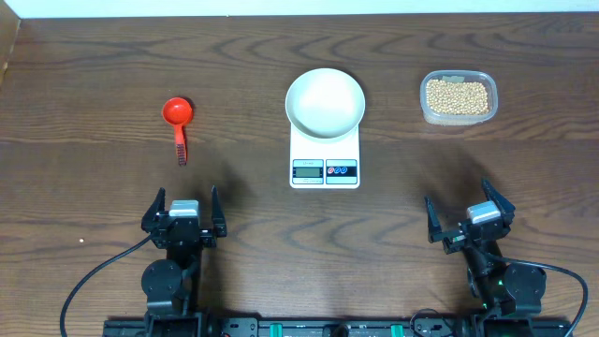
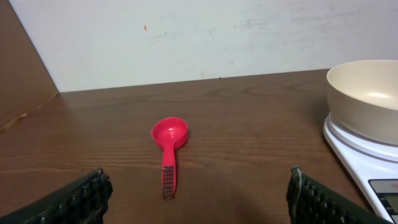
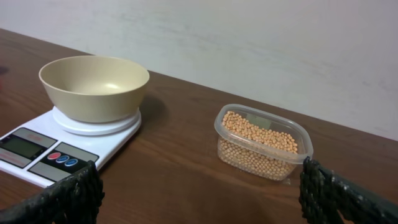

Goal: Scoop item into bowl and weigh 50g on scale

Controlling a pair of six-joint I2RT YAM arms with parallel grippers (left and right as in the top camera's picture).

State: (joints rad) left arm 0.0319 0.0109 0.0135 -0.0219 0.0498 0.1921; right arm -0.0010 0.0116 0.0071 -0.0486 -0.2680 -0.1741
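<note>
The white bowl [image 1: 325, 101] [image 2: 367, 96] [image 3: 94, 86] stands empty on the white scale [image 1: 325, 167] [image 2: 364, 163] [image 3: 50, 146] at the table's middle. Tan beans, the item [image 1: 456, 96] [image 3: 258, 142], fill a clear plastic tub [image 1: 459, 114] [image 3: 297, 135] at the back right. A red scoop [image 1: 177, 123] [image 2: 169, 146] lies at the back left, handle toward me. My left gripper [image 1: 184, 217] [image 2: 199, 198] is open near the front edge, the scoop ahead of it. My right gripper [image 1: 471, 220] [image 3: 202, 194] is open at the front right, short of the tub. Both hold nothing.
The dark wood table [image 1: 84, 187] ends at a pale wall behind the objects. Black cables [image 1: 89, 281] and the arm bases run along the front edge.
</note>
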